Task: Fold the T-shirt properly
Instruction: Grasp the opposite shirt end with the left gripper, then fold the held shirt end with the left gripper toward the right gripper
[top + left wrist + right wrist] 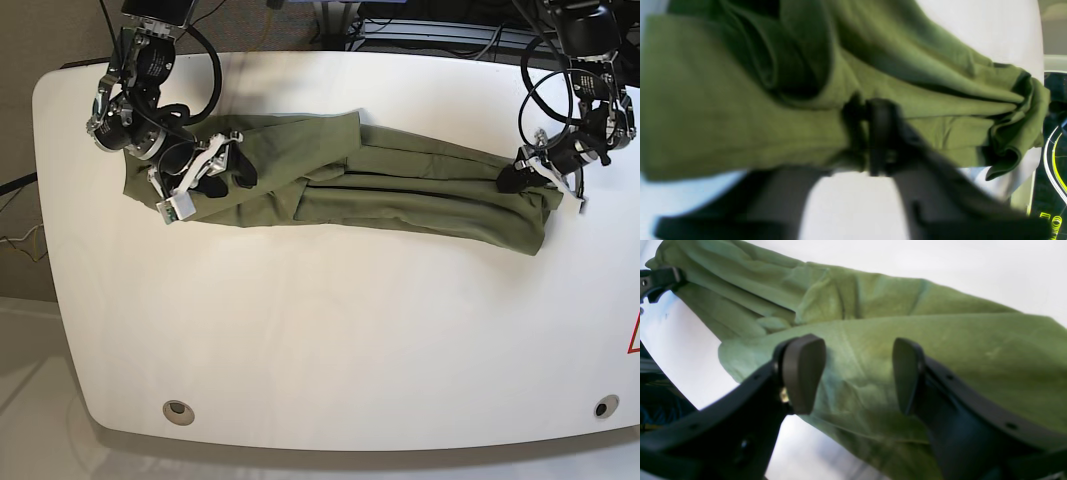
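The olive-green T-shirt (pixel 400 190) lies folded into a long band across the back of the white table (pixel 330 340). My left gripper (pixel 512 180) is at the band's right end in the base view. In the left wrist view, which is blurred, its black fingers (pixel 882 133) stand close together above the T-shirt (pixel 723 116); the left gripper (pixel 870 133) is still closing and does not hold it. My right gripper (pixel 222 165) hovers over the band's other end. It (pixel 855 373) is open, its pads apart over the T-shirt (pixel 940 350) with nothing between them.
The table's rounded edges show at the left, back and front. Two round holes (pixel 180 410) (pixel 600 407) sit near its front edge. Cables and dark equipment (pixel 430 35) lie behind the back edge. A red mark (pixel 633 335) is at the right edge.
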Available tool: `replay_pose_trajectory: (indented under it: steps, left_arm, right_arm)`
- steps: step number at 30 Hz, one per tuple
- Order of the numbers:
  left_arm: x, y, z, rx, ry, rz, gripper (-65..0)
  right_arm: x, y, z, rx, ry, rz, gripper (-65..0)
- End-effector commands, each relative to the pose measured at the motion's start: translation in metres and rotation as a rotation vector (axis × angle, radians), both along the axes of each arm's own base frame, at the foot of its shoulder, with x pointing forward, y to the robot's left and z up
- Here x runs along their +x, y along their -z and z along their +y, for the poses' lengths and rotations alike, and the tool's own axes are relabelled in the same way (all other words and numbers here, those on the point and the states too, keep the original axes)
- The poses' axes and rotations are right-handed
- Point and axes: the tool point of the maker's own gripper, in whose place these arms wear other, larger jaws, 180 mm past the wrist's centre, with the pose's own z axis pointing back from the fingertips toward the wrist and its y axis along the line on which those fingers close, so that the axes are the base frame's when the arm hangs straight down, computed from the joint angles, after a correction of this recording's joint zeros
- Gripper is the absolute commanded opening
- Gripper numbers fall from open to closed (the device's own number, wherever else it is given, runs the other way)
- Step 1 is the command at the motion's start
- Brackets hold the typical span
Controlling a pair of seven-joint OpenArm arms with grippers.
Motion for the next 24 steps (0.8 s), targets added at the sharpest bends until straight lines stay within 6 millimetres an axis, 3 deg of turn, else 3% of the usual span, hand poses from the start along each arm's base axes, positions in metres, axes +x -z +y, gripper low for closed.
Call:
replay_pose_trajectory:
  steps: [1,10,12,20,22,24]
  left_arm:
    - [-0.003,0.001,0.008,0.038,0.012,0.022,-59.5]
    - [0.0,-0.003,0.011,0.042,0.005,0.007,-62.5]
    - [0.001,-0.011,0.011,0.046,0.016,-0.014,-65.0]
    - [0.006,-0.043,0.019,0.095,0.044,-0.09,-65.0]
    - [0.005,-0.064,0.022,0.146,0.068,-0.129,-65.0]
    - [0.004,-0.071,0.021,0.166,0.085,-0.143,-65.0]
  right_arm:
    - [0.008,-0.013,0.0,0.011,-0.002,-0.056,-30.1]
    - [0.009,-0.015,0.0,0.009,-0.004,-0.063,-30.1]
    - [0.01,-0.016,0.001,0.014,-0.002,-0.069,-30.0]
    - [0.011,-0.017,0.0,0.016,0.003,-0.072,-30.0]
    - [0.012,-0.016,-0.006,0.016,0.024,-0.072,-30.0]
    - [0.012,-0.017,-0.009,0.015,0.032,-0.077,-30.1]
